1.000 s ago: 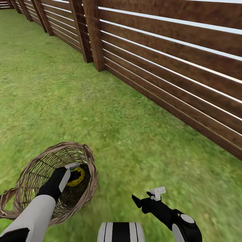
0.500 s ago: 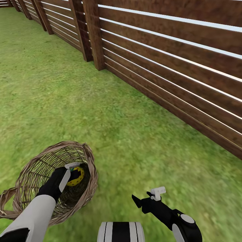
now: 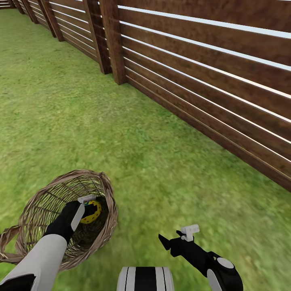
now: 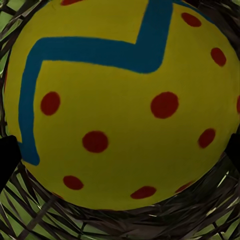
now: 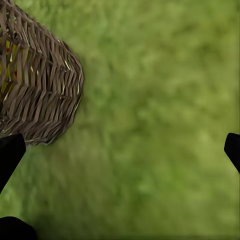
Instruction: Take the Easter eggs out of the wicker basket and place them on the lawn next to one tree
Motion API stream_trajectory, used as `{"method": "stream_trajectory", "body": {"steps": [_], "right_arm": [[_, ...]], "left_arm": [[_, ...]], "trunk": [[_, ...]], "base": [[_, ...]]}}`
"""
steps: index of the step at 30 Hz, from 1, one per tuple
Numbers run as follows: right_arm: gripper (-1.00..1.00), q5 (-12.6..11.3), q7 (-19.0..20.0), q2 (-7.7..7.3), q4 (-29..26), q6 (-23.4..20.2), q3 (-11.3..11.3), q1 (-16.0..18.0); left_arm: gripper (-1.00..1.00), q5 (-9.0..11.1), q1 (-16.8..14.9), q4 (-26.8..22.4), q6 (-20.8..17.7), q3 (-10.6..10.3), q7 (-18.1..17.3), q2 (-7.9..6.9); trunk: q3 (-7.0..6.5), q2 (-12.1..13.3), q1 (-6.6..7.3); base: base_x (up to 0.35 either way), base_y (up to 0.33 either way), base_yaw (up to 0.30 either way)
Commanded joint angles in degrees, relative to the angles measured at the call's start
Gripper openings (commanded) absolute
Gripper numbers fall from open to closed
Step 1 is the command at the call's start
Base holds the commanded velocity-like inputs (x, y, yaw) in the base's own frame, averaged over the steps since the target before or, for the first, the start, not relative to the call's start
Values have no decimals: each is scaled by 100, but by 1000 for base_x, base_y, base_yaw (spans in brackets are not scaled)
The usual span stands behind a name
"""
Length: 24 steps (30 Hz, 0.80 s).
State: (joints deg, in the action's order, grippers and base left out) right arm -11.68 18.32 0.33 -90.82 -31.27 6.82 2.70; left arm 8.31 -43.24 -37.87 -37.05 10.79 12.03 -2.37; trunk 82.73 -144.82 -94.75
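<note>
**Q:** Lawn (image 3: 121,133) and slatted fence (image 3: 210,81) take up most of the head view; where do we stand in the task?

**A:** We are at the wicker basket (image 3: 106,190), which sits on the grass at lower left and tilts toward the robot. No tree is visible from here, so we judge the carrying step will need a turn of the base.

**Q:** And the arms?

**A:** Our left gripper (image 3: 88,206) reaches down inside the basket, right against one Easter egg (image 3: 91,212). In the left wrist view that egg (image 4: 120,105) sits very close, with dark finger edges at either side of it, so we read the claw as bracketing the egg; whether the pads press it we cannot tell. Our right gripper (image 3: 178,236) hangs over bare grass with its claw spread wide, holding nothing; its own camera sees the basket wall (image 5: 40,85) off to one side.

**Q:** What could go wrong?

**A:** Largest risk first:
- The arm may drag the rim on the way up and tip the light, already-leaning basket.
- The smooth, round egg may squirt from an off-centre pinch.
- Other eggs, which we cannot make out, may lie hidden under the arm and be left behind.
</note>
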Motion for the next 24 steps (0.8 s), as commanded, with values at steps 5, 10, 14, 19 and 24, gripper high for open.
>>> {"method": "stream_trajectory", "body": {"steps": [5,10,14,19,24], "right_arm": [[100,-27,5,2,-5,-36,-5,2],[100,-27,5,1,-5,-37,-5,2],[100,-27,5,2,-5,-37,-5,2],[100,-27,5,2,-5,-37,-5,2],[100,-27,5,2,-5,-37,-5,2]], "left_arm": [[-100,57,0,-10,-21,2,36,0],[-100,57,0,-10,-21,6,40,0],[-100,57,0,-10,-21,6,41,0],[-100,57,0,-10,-21,11,49,0],[-100,57,0,-11,-21,15,46,0]], "trunk": [[4,-1,0],[4,-1,0],[4,-1,0],[4,-1,0],[4,-1,0]], "base": [[0,0,0],[0,0,0],[0,0,0],[0,0,0],[0,0,0]]}}
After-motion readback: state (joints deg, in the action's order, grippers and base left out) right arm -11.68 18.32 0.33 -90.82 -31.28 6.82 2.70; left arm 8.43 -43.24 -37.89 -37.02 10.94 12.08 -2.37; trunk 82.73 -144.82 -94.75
